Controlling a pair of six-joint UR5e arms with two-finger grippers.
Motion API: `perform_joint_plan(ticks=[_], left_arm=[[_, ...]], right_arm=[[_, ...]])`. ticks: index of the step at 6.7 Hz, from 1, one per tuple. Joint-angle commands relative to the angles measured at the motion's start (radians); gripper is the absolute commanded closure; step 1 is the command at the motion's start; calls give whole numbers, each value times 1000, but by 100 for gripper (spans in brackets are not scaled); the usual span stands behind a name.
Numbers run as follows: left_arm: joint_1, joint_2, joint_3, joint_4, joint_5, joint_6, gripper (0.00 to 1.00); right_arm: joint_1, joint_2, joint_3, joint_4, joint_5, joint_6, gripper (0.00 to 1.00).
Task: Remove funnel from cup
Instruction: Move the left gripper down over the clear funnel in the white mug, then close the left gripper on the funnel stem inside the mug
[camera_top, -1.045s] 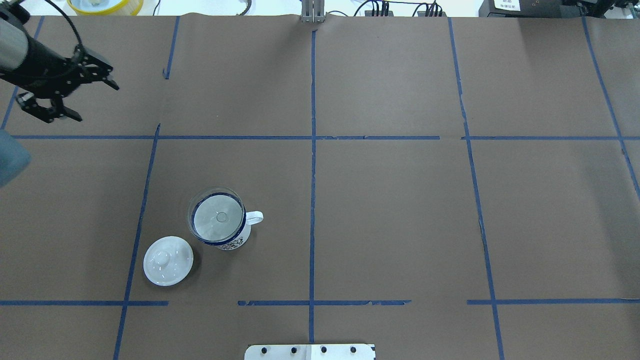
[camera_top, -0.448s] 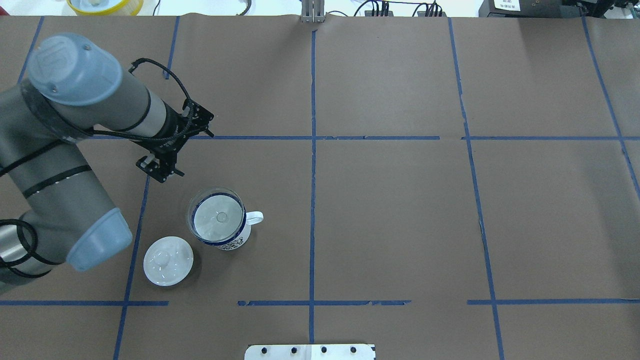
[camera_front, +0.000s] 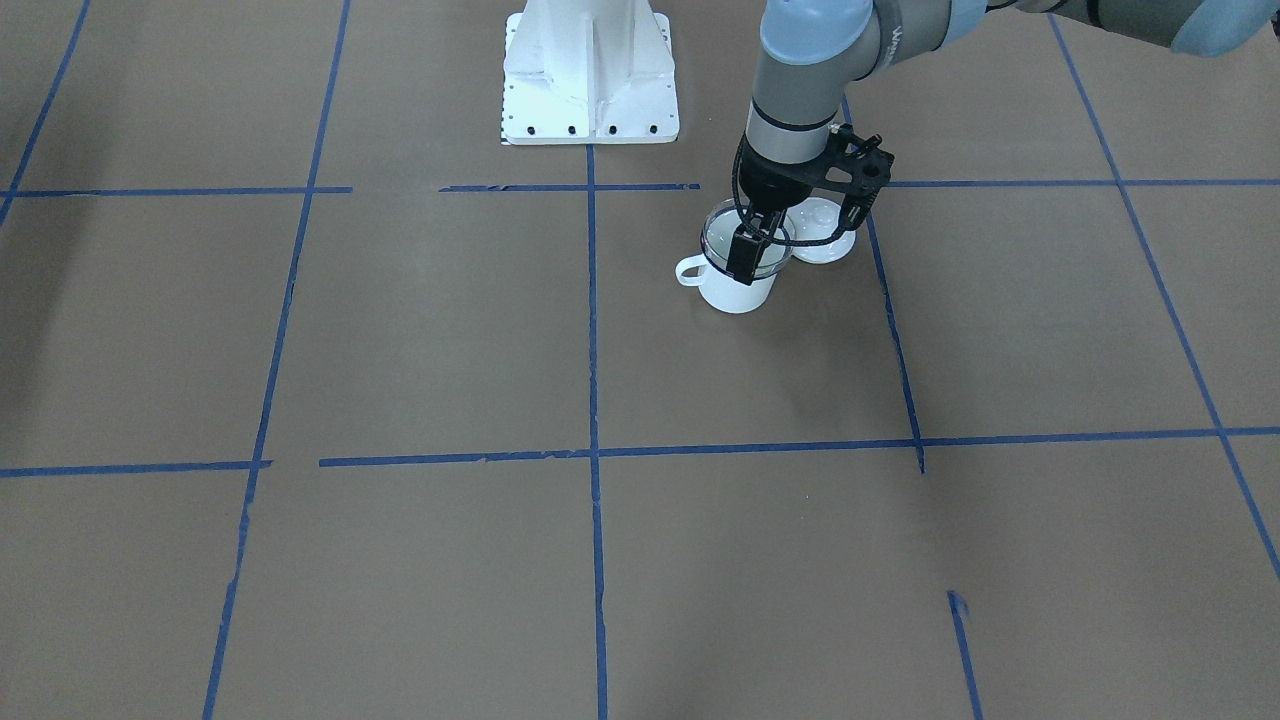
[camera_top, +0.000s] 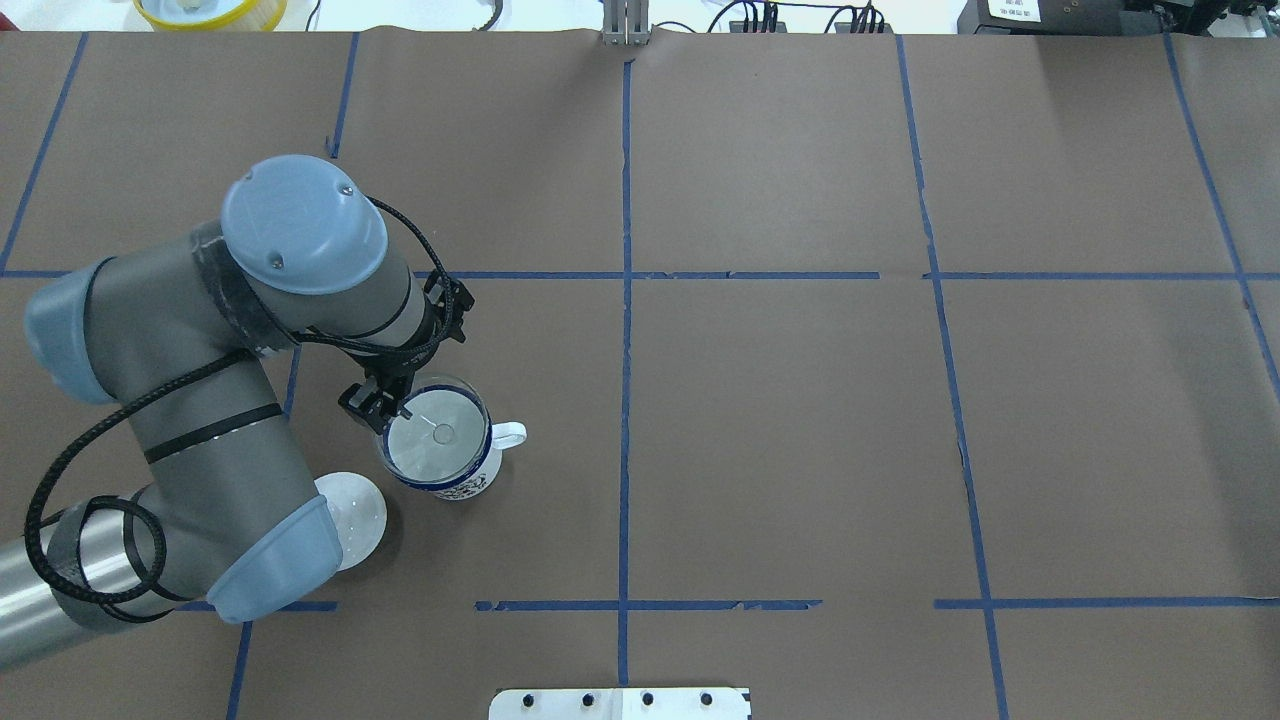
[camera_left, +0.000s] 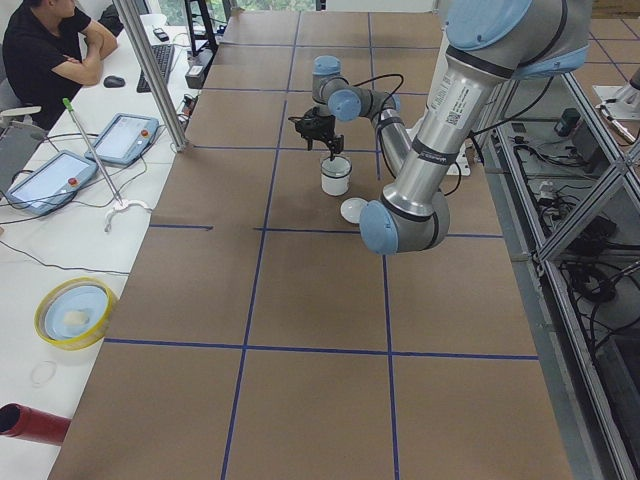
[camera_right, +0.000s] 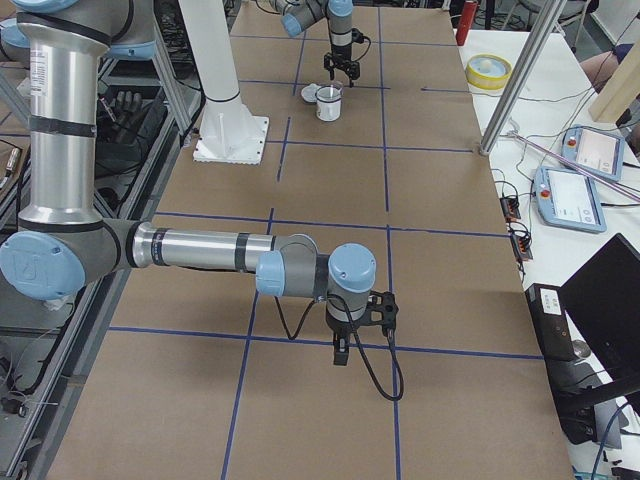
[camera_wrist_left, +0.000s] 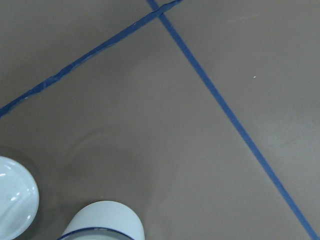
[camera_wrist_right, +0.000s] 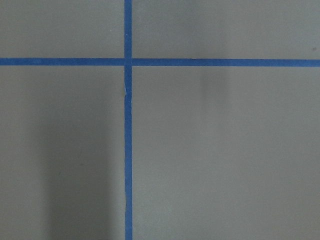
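Left hand (camera_top: 383, 408) has swung in from the worktop (camera_top: 800, 420) far-left edge and now nears the funnel (camera_top: 440, 432) rim. Its fingers are parted and not yet around the rim, not clamped. Funnel unmoved, seated in the cup (camera_top: 468, 486), lid (camera_top: 362, 512) beside. Reach is still under way; close and lift remain. Right hand (camera_right: 340, 352) well apart, gripper open.

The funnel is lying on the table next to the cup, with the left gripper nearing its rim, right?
No. The funnel sits in the cup, not on the table beside it, as the overhead view shows. The left gripper is nearing its rim.
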Motion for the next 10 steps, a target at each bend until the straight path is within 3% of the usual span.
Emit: perform_joint_plan(ticks=[1, 4, 10], left_arm=[[33, -14, 13, 3, 45, -31, 9], [35, -40, 59, -5, 64, -31, 17], [52, -41, 59, -5, 65, -36, 47]], right_arm=[[0, 0, 0, 0, 0, 0, 0], [0, 0, 0, 0, 0, 0, 0], [0, 0, 0, 0, 0, 0, 0]])
